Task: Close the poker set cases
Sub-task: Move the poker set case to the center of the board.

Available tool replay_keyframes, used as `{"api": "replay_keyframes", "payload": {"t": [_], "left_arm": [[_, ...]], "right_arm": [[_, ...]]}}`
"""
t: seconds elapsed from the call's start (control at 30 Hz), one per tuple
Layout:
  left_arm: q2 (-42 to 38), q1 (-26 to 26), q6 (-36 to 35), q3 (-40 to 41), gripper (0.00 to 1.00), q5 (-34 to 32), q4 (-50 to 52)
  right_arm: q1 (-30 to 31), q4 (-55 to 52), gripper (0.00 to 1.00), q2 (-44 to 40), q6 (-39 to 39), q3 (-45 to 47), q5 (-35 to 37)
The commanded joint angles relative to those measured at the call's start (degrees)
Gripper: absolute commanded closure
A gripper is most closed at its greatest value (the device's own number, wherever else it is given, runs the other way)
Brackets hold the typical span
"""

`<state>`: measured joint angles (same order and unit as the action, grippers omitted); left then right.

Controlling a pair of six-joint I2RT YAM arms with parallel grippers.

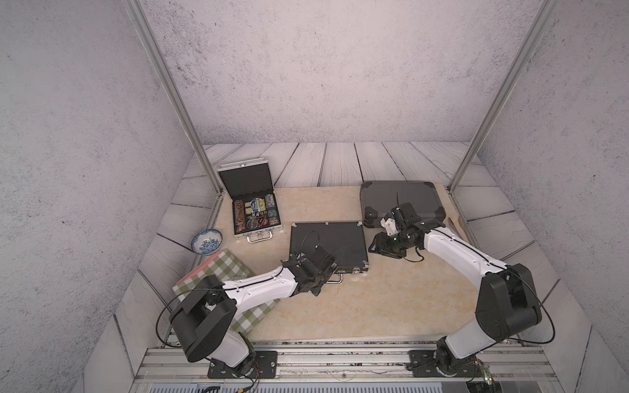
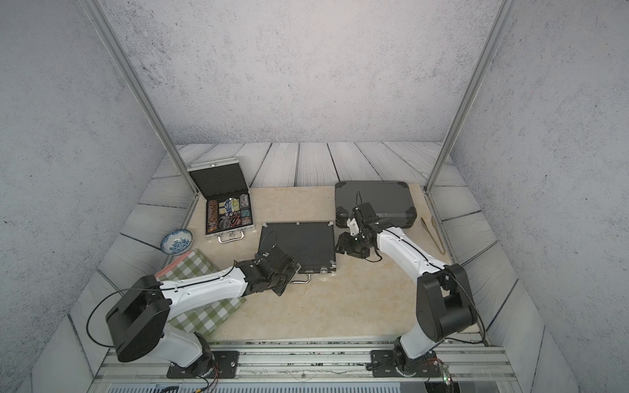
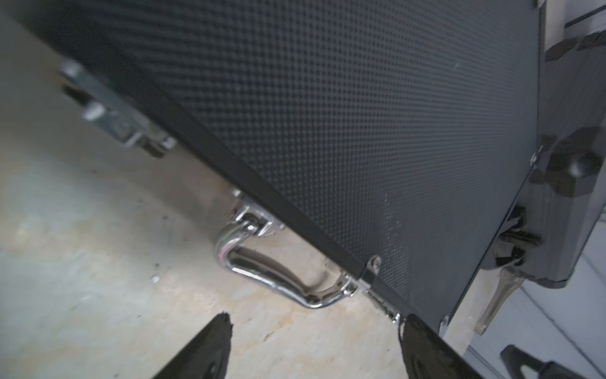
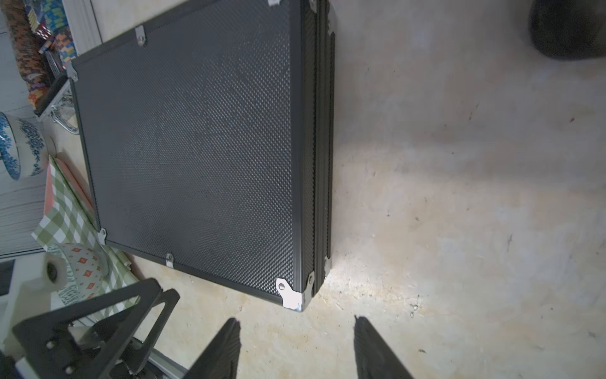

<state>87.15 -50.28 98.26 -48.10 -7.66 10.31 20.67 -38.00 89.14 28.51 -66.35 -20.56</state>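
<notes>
l tool [image 3: 314,317] & r tool [image 4: 296,319] both agape, empty, by flat dimpled blk case [image 1: 337,245] w/ chrome handle [image 3: 278,275]

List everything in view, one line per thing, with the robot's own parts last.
silver poker case: one, silver, lid open, chips inside, back left
textured case: one, black, closed, middle
large case: one, dark grey, closed, back right
bowl: one, blue and white, left edge
checked cloth: one, green and white, front left, partly under the left arm
tongs: one pair, tan, right edge
patterned object: one, white with orange marks, by the checked cloth; kind unclear
table: one, beige top
left gripper: one, black, open, near the textured case's handle
right gripper: one, black, open, beside the textured case
</notes>
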Motion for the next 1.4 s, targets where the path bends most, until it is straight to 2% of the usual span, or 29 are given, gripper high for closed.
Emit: {"api": "replay_keyframes", "payload": {"t": [0.0,0.17,0.3,0.5,0.63,0.93,1.03,1.37], "left_arm": [[3.8,-0.1,6.9,0.2,0.16,-2.5,-8.7],[7.9,-0.1,9.6,-1.6,0.16,-4.6,-11.0],[9.7,-0.1,11.0,-1.8,0.16,-9.2,-13.3],[13.5,0.1,17.9,-1.9,0.16,-13.1,-15.1],[15.7,0.6,17.8,-2.0,0.18,-14.9,-16.3],[19.5,3.5,16.6,-3.1,0.24,-12.8,-19.4],[20.3,5.3,13.1,-4.6,0.25,-12.2,-19.2],[26.2,12.6,2.6,-11.4,0.26,-0.4,-20.2]], "right_arm": [[-0.1,-1.2,0.43,-3.0,-0.4,1.3,0.9],[-0.1,-1.7,0.43,-3.7,-1.0,2.2,1.4],[-0.1,-2.1,0.43,-5.0,-1.0,2.7,1.7],[-0.2,-2.8,0.43,-6.2,-1.4,3.1,1.7],[-0.3,-3.4,0.43,-7.1,-1.7,3.4,2.6],[-1.3,-4.5,0.43,-9.6,-2.4,4.0,3.4],[-1.4,-4.8,0.43,-10.4,-2.3,4.0,3.2],[-1.4,-5.8,0.43,-11.2,-2.5,2.9,3.2]]}}
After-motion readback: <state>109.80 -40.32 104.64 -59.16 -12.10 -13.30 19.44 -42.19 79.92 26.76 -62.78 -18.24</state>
